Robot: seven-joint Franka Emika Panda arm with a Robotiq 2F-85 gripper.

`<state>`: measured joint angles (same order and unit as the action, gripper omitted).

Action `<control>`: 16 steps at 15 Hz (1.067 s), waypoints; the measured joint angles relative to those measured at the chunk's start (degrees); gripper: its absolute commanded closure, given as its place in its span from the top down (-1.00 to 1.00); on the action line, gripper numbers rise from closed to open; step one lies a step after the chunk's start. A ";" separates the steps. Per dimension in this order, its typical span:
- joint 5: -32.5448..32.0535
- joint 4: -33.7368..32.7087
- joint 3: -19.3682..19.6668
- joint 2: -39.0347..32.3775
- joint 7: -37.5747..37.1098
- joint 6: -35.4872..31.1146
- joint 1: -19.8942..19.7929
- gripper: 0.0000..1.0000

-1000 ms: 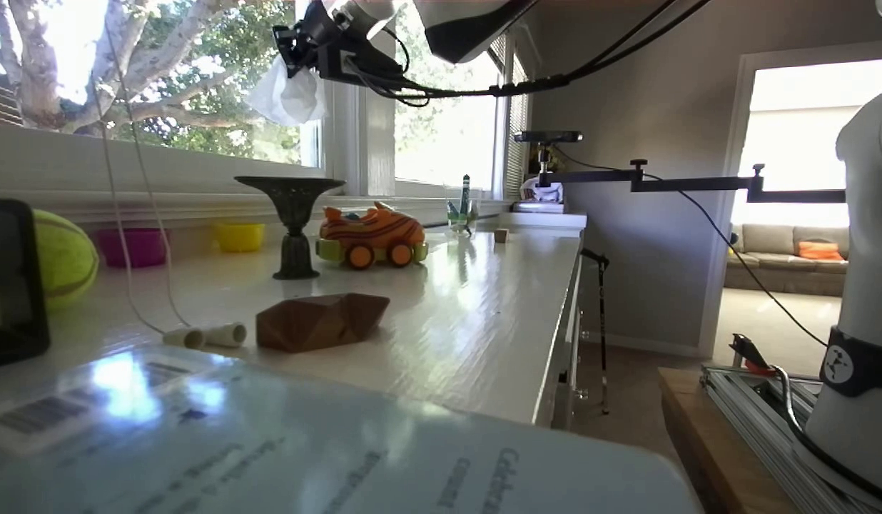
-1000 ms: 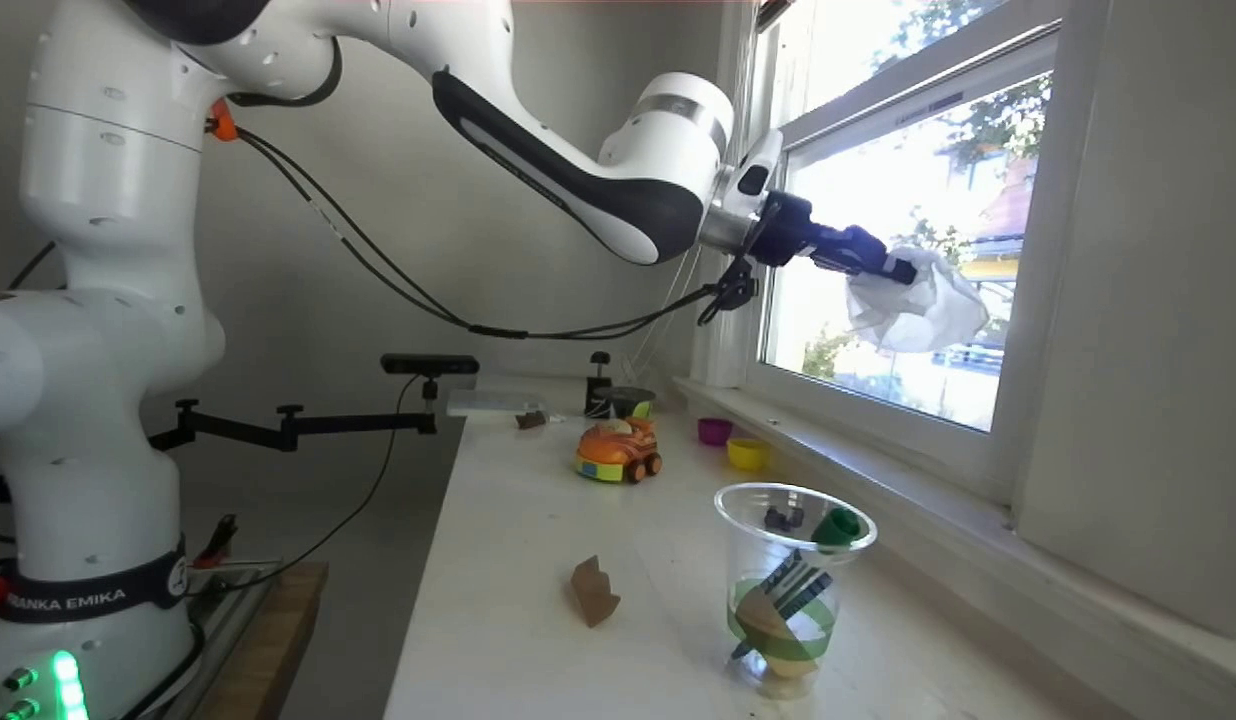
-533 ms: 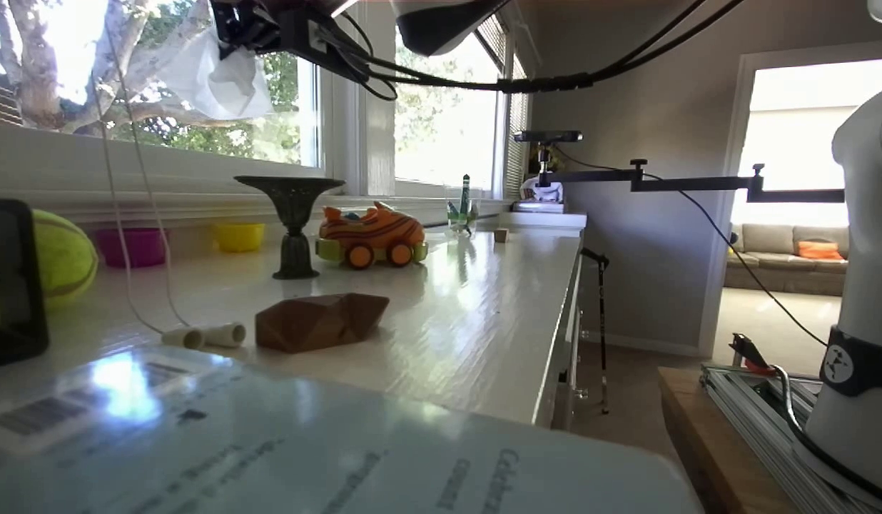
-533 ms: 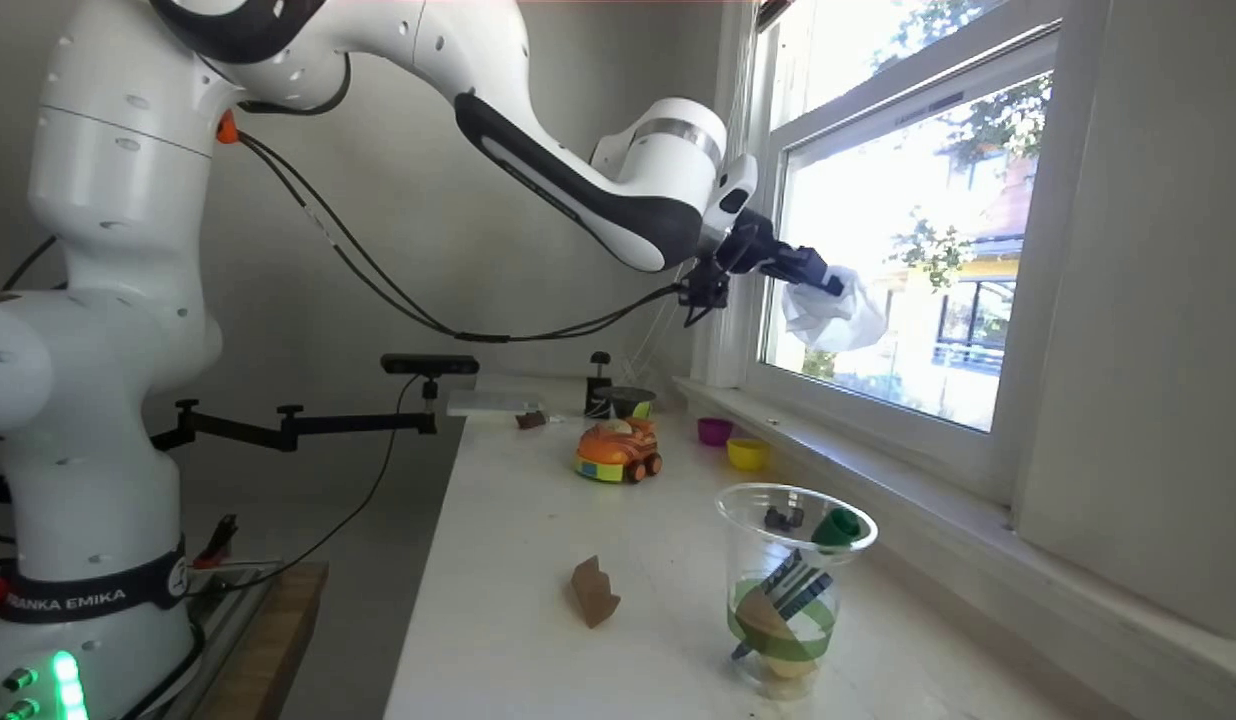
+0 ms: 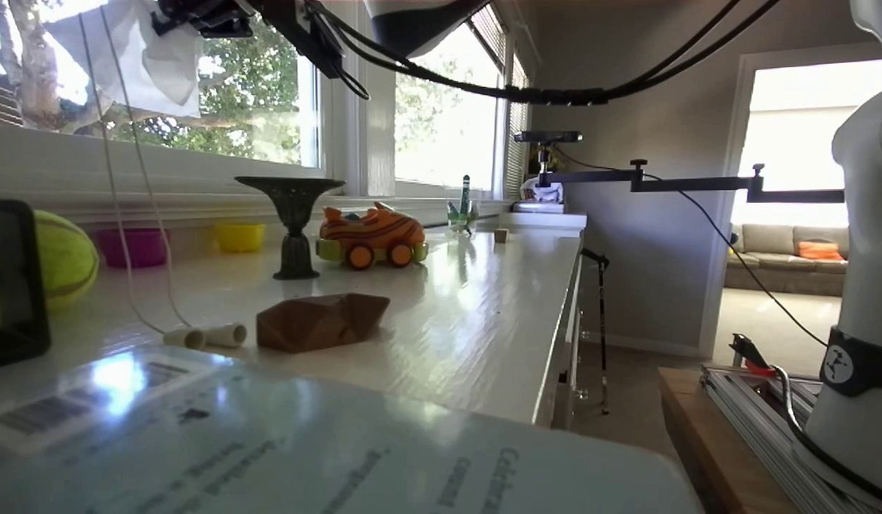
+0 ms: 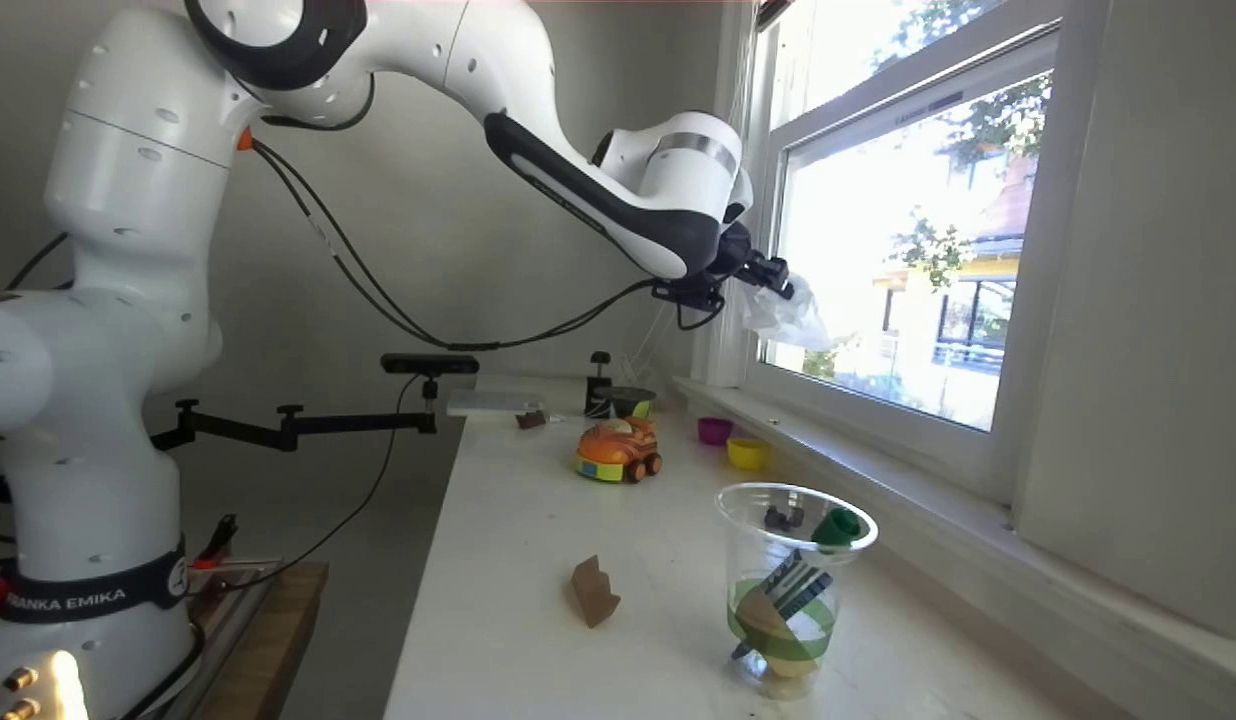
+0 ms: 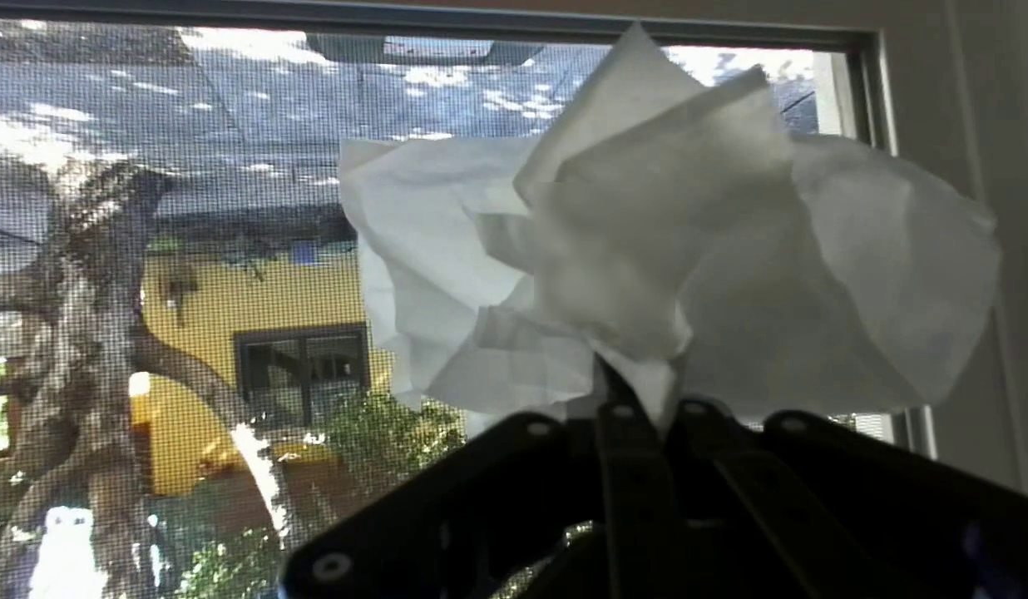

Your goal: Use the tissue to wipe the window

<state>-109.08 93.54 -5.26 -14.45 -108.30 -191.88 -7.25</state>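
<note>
My black gripper [image 7: 647, 391] pinches crumpled white paper tissue [image 7: 680, 241] | Wrist view: white-framed clear glass window [image 7: 264, 200], edge right, more glass left

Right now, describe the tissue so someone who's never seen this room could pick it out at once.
Find the big white-framed window rising beside the long white counter. In front of it, look for the robot's black end effector. Clamped at its tip is the tissue, a crumpled white sheet with flaring edges, unlike the flat window behind it or the dark end effector holding it.
</note>
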 measured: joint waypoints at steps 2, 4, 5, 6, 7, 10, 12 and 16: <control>0.00 -0.02 0.35 -0.45 0.02 0.48 -0.15 -0.99; 0.00 0.04 1.23 -0.48 0.03 2.69 -0.26 -0.99; 0.00 0.04 1.67 -0.44 0.03 4.39 -0.34 -0.99; 0.00 0.04 2.07 -0.35 0.03 6.34 -0.41 -0.99; -0.03 0.18 2.36 -0.15 0.03 7.69 -0.41 -0.99; -0.03 1.77 2.45 1.25 0.11 11.64 -0.16 -0.99; -0.03 3.15 2.43 2.35 0.11 15.54 0.20 -0.99; -0.02 6.14 2.44 4.62 0.11 25.69 0.75 -0.99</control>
<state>-109.10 99.68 -2.82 -9.82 -108.19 -166.19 -6.51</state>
